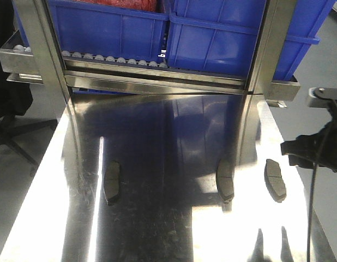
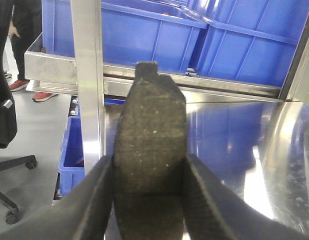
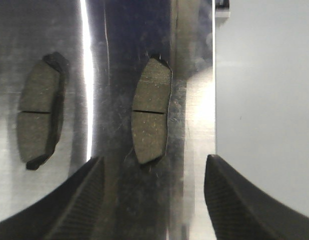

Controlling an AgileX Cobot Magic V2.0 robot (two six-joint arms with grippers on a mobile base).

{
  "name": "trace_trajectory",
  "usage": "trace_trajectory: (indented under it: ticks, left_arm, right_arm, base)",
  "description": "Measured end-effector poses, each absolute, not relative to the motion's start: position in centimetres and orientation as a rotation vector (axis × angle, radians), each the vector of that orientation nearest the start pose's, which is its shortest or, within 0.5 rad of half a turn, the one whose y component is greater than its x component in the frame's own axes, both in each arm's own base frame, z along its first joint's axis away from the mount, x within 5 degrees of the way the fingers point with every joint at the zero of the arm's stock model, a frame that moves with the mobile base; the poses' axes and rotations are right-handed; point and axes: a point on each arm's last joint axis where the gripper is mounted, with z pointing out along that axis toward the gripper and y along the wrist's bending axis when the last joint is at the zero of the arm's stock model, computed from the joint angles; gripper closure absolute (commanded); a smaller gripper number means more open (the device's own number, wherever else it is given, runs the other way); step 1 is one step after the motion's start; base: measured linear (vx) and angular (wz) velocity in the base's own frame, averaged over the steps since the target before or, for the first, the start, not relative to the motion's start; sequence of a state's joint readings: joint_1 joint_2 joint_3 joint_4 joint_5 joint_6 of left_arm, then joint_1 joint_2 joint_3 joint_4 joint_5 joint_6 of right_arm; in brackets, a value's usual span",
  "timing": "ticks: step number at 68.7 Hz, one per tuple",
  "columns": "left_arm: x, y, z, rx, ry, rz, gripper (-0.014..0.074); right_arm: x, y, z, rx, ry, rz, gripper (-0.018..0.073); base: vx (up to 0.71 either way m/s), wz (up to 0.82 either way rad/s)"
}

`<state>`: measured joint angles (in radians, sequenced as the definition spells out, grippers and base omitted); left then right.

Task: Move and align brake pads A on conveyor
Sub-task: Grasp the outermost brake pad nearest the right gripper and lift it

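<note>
Front view: three brake pads A lie in a rough row on the shiny steel table (image 1: 157, 136): left pad (image 1: 112, 182), middle pad (image 1: 225, 180), right pad (image 1: 275, 179). Only the left wrist view shows a fourth pad (image 2: 152, 125), clamped on end in the left gripper (image 2: 147, 165) near the table's left edge. Right wrist view: right gripper (image 3: 153, 162) spread wide, holding nothing, over the right pad by the table's right edge. Blue bins (image 1: 212, 38) sit on a roller rack (image 1: 114, 59) at the far side. Grey floor (image 3: 264, 100), office chair (image 2: 9, 150) at left.

We see a wide open stretch of steel tabletop (image 1: 163, 218) between the left brake pad (image 1: 112, 182) and the middle brake pad (image 1: 225, 180), a thin gap to the right brake pad (image 1: 275, 179), and blue bins (image 1: 223, 38) and steel posts (image 1: 264, 49) blocking the back.
</note>
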<state>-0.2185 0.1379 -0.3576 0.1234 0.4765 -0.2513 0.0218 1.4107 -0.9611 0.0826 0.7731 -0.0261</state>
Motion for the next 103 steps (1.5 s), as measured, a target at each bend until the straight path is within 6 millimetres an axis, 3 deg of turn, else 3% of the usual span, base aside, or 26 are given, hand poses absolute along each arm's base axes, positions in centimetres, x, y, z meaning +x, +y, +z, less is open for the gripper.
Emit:
trace_trajectory:
  ticks: [17,30,43,65,82,95,103]
  left_arm:
    - [4.8,-0.5,28.2,0.025,1.742,-0.215,0.0602]
    - [4.8,-0.5,28.2,0.025,1.742,-0.215,0.0602]
    - [4.8,-0.5,28.2,0.026,1.742,-0.214,0.0602]
    - [4.8,-0.5,28.2,0.026,1.742,-0.214,0.0602]
    - [4.8,-0.5,28.2,0.026,1.742,-0.214,0.0602]
    - [4.8,-0.5,28.2,0.026,1.742,-0.214,0.0602]
    - [4.8,-0.5,28.2,0.026,1.742,-0.214,0.0602]
  right_arm:
    - [32.0,1.3,22.8,0.001,2.853,0.100,0.0120]
    - [34.5,1.6,20.7,-0.016,2.938,0.100,0.0120]
    - [35.5,2.6,18.7,-0.033,2.993,0.113,0.0120]
    - [35.9,2.6,16.4,-0.009,3.056,0.108,0.0134]
    - [36.1,2.5,15.9,-0.028,3.057,0.080,0.0293]
    - [36.1,2.3,15.9,-0.046,3.056,0.057,0.0554]
    - [36.1,2.2,16.1,-0.059,3.042,0.037,0.0571]
  base:
    - [0.00,0.00]
    - [0.00,0.00]
    - [0.00,0.00]
    - [0.00,0.00]
    - [0.00,0.00]
    - [0.00,0.00]
    - [0.00,0.00]
